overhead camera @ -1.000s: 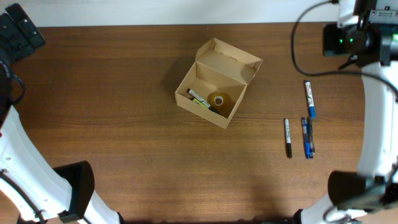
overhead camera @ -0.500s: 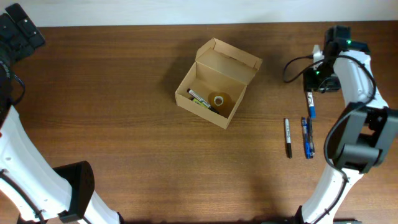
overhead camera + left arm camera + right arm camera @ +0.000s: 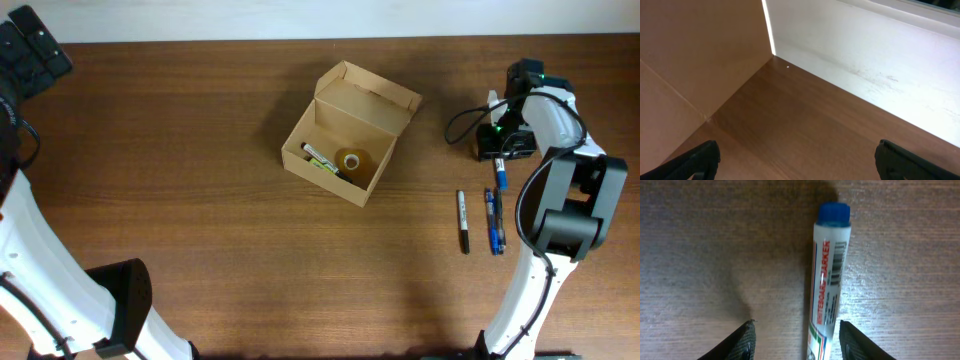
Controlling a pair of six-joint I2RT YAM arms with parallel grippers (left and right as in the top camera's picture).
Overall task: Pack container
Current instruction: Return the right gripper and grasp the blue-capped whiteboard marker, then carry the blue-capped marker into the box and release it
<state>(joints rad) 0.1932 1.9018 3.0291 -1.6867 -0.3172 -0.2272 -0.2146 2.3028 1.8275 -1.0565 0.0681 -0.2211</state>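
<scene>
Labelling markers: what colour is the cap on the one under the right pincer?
Blue cap; clearest in the right wrist view.

Clad in smooth, rounded white shells along the left arm point(image 3: 28, 250) and the right arm point(image 3: 565, 120), with blocky black housings at the joints. Tipped with a black left gripper point(image 3: 797, 161) and a black right gripper point(image 3: 799, 342). Trailed by a thin black cable point(image 3: 449, 130) looping off the right wrist, near small green lights point(image 3: 534, 70). Finished in dark, matte, finely pebbled fingertips point(image 3: 746, 341)
</scene>
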